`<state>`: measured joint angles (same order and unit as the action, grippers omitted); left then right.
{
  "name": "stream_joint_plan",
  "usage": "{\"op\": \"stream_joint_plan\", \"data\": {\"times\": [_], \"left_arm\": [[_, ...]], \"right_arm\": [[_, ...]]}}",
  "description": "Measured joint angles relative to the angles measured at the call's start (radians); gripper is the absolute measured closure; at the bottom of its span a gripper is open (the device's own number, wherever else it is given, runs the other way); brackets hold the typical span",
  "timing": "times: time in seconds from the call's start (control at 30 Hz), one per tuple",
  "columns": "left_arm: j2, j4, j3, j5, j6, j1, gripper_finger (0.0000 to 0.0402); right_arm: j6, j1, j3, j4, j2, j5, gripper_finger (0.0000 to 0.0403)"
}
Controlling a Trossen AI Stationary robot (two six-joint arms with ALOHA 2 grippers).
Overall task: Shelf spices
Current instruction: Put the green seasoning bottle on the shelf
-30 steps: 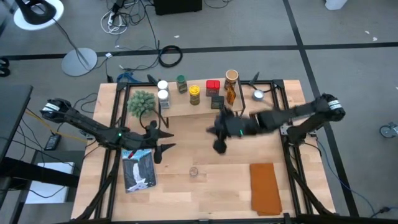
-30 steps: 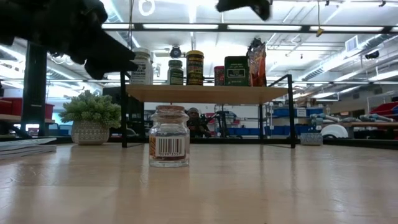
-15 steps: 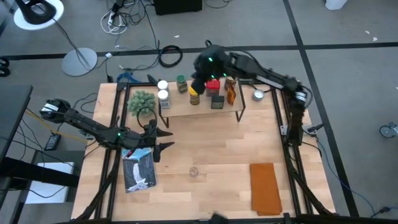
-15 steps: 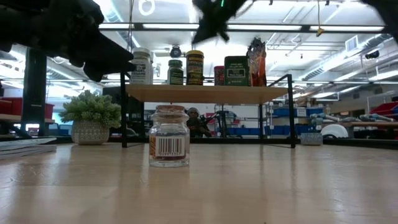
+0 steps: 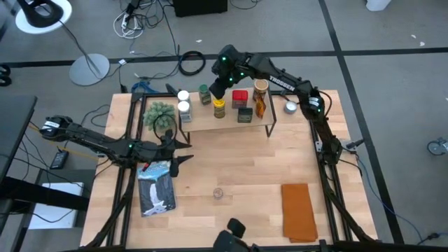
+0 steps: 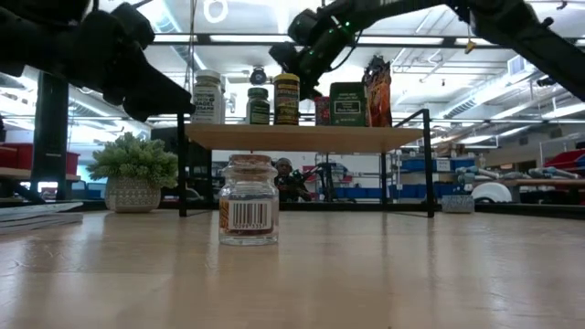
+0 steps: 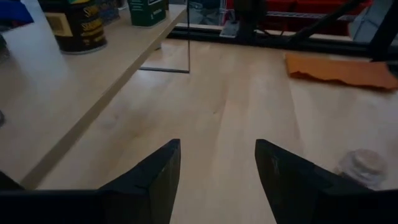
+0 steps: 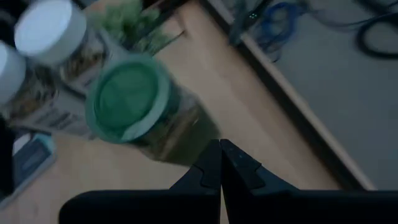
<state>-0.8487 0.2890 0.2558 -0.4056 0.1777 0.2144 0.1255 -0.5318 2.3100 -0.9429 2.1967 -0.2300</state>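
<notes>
Jars [image 5: 204,94] crowding shelf [image 5: 203,121], plant [image 5: 159,114] probably beside

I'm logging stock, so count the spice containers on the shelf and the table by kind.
White-lidded jars: 2
Green-lidded jar: 1
Yellow-lidded jar: 1
Red tin: 1
Black box: 1
Tan cylinder: 1
Amber packet: 1
Loose clear jar: 1
Total: 9

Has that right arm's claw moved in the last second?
Yes. The right gripper swung from mid-table to over the shelf, by the green-lidded jar.
</notes>
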Motion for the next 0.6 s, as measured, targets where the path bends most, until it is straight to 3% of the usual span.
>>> {"op": "stream_joint_plan", "data": {"times": [0.27, 0.47, 0.6], "left_arm": [[0.081, -0.093, 0.0, 0.053, -0.02, -0.06, 0.0191], [0.169, -0.182, 0.0, 0.061, -0.015, -0.07, 0.0191], [0.191, -0.197, 0.0, 0.061, -0.009, -0.07, 0.0191]], "right_arm": [[-0.067, 0.006, -0.002, 0.004, 0.025, -0.093, 0.0403], [-0.124, 0.006, -0.002, 0.01, 0.025, -0.239, 0.0403], [-0.124, 0.006, -0.002, 0.006, 0.025, -0.241, 0.0403]]}}
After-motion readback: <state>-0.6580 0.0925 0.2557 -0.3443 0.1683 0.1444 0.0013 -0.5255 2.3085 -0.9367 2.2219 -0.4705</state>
